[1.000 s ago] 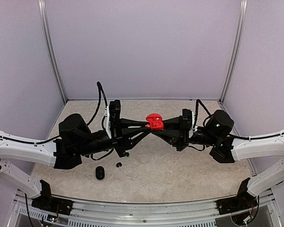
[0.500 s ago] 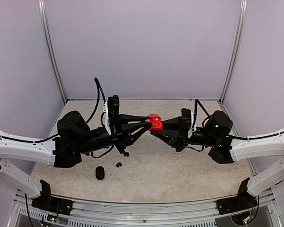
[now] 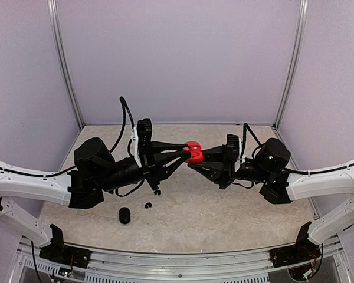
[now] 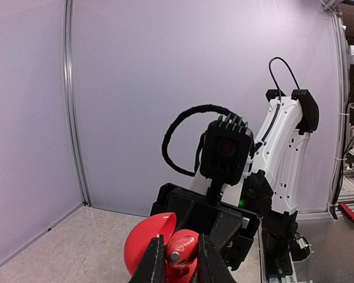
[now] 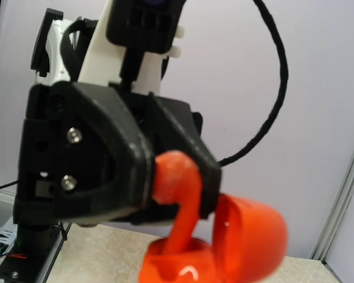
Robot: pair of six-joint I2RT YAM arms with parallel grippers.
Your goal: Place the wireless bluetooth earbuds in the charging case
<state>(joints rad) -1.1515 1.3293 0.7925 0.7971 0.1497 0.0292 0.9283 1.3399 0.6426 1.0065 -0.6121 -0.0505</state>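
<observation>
Low on the left of the table (image 3: 224,212) lay a black case (image 3: 124,215) with a small black piece (image 3: 148,205) beside it, both apart from the work in the air. Above them our left gripper (image 4: 177,262) had its fingers drawn narrow on a red earbud (image 5: 176,180), pinched by its rounded head. Just to the right, the red charging case (image 5: 248,230) stood lid-open beneath the bud, and the right gripper (image 3: 205,154) was clamped on that case. We judged the step in hand to be seating this bud in its well. To do it well, we would keep the case steady, line the bud straight over the matching well, lower slowly, and release only once it sat flush, since an early release could flip so small a piece out. The black piece was too small to name, though likely an earbud. The wells were cut off at the bottom of the right wrist view, so we could not tell whether the bud's lower end touched the case or whether another red bud lay inside. The right fingers did not show in their own view.
</observation>
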